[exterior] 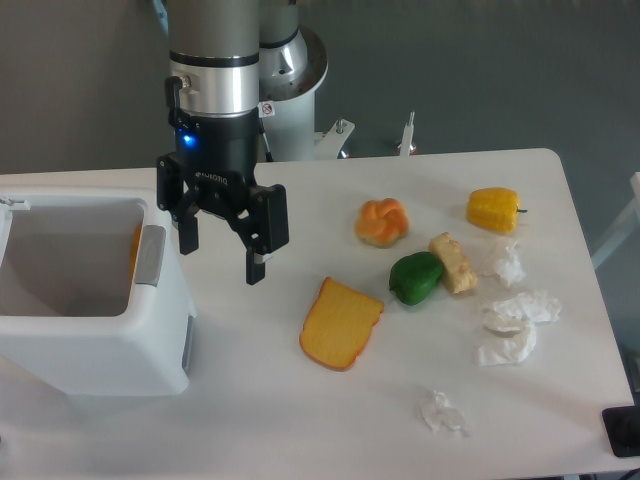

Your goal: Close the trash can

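The trash can (120, 345) is a large white rectangular bin at the left of the table, its top open and its inside showing. A grey tab (151, 255) sits on its right rim. An orange item shows just inside the right wall. My gripper (221, 260) hangs just right of the bin, above the table. It is open, with nothing between its two black fingers. The left finger (187, 235) is close beside the grey tab.
On the white table (300, 420) lie an orange bread slice (340, 323), a green pepper (415, 277), an orange bun (382, 221), a yellow pepper (494, 208), a beige piece (454, 263) and several crumpled white papers (515, 322). The arm's base (290, 80) stands behind.
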You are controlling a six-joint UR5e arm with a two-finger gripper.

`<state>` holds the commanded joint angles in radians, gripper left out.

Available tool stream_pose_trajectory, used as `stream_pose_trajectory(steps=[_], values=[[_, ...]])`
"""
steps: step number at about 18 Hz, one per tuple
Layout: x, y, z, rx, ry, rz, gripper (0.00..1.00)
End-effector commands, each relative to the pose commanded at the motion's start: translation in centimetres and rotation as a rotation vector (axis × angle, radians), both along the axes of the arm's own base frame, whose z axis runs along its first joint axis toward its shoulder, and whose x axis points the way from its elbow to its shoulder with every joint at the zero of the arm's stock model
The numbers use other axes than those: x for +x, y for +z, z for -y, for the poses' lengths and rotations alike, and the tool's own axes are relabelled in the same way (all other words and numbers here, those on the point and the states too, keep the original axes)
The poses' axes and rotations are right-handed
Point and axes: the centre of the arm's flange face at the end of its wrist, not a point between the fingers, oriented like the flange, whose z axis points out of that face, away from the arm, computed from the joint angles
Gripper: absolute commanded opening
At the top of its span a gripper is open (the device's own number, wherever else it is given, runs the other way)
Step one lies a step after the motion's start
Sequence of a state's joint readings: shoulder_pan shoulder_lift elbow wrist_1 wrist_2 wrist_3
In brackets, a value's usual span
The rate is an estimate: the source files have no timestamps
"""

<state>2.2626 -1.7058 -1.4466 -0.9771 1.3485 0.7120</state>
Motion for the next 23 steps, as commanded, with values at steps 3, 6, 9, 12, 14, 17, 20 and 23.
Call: stream_pose_trajectory(steps=[3, 6, 9, 12, 14, 17, 20, 23], values=[[0.5, 0.6, 0.1, 0.048, 0.104, 0.102, 1.0], [1.1, 1.0, -0.1, 0.065, 0.123, 0.131, 1.0], [2.5, 1.9, -0.5, 0.118, 0.144, 0.225, 1.0], [3.6, 3.0, -0.7, 0.175, 0.205, 0.364, 1.0], [4.8, 3.6, -0.6, 0.196, 0.178, 0.407, 1.0], [7.8, 4.5, -0.8, 0.207, 0.142, 0.443, 1.0], [9.9, 5.7, -0.8, 0.225, 0.135, 0.481, 1.0], [11.2, 6.8, -0.3, 0.248, 0.095, 0.519, 1.0]])
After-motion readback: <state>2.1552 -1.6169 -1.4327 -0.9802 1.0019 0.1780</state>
